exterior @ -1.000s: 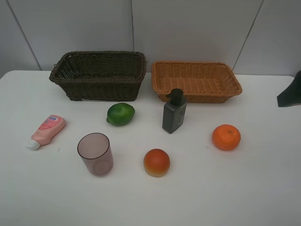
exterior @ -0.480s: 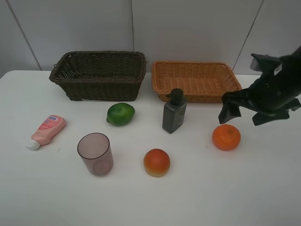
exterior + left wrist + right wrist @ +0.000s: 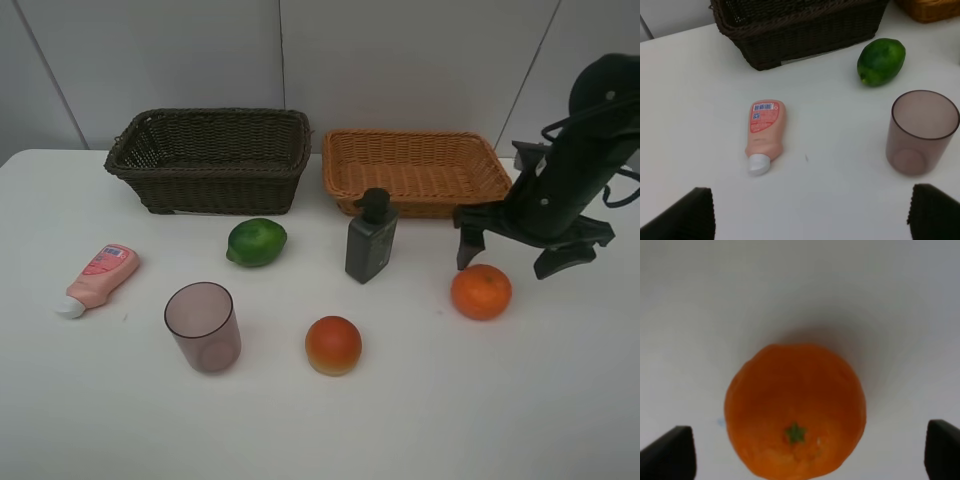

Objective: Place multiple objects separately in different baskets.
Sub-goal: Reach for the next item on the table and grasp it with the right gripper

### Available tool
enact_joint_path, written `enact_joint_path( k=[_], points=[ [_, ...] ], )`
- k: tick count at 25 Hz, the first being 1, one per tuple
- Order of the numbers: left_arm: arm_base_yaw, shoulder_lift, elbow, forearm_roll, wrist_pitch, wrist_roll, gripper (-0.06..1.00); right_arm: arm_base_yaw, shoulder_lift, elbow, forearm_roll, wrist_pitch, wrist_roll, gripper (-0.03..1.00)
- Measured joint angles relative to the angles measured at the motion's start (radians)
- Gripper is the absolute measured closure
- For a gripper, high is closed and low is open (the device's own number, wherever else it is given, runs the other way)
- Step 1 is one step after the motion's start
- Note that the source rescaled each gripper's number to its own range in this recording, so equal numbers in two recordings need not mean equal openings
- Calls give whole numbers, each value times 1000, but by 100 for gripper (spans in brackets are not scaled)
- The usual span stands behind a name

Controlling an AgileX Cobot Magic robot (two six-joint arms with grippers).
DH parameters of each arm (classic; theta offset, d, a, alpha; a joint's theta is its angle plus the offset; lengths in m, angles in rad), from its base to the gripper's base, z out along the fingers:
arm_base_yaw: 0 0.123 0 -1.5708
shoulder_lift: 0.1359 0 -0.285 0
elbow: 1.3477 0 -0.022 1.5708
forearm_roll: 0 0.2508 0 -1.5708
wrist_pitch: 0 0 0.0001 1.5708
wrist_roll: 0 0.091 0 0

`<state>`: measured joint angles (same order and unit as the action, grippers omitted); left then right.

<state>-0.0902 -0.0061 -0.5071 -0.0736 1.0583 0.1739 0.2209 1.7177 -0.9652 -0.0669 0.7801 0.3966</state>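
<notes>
Step in hand: by my reading, the right arm (image 3: 560,190) is lining up to pick the mandarin (image 3: 481,291); both baskets look empty.
Mandarin: sits on the surface (image 3: 450,410), stem up, at 4 o'clock from the dark grey pump bottle (image 3: 371,240) and well apart from it.
Right jaws: spread wide, holding nothing, hovering over the mandarin with one finger to each side; the wrist view shows the fruit roughly centred between them.
Left jaws: wide open and empty, above the surface near the pink tube (image 3: 765,135) and the mauve cup (image 3: 922,132).
Descent: go straight down until the fingers flank the widest part of the fruit.
Closing: squeeze gently and evenly; a round fruit will probably roll if one finger lands first.
Destination: the light tan basket (image 3: 420,135) lies at 11 o'clock from the mandarin and is the nearer one; the dark brown basket (image 3: 215,115) is at 10 o'clock, farther off.
Carry: lift above the rim before crossing it.
Risk: the upright pump bottle could tip if the arm swings wide.
</notes>
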Motion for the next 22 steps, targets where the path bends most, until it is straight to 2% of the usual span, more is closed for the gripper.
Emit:
enact_joint_path(
  k=[9, 22],
  points=[
    [0, 0, 0, 0, 0, 0, -6, 22, 80, -10, -12, -78, 76, -1],
    [0, 0, 0, 0, 0, 0, -6, 28, 179, -10, -20, -83, 83, -1]
  ],
)
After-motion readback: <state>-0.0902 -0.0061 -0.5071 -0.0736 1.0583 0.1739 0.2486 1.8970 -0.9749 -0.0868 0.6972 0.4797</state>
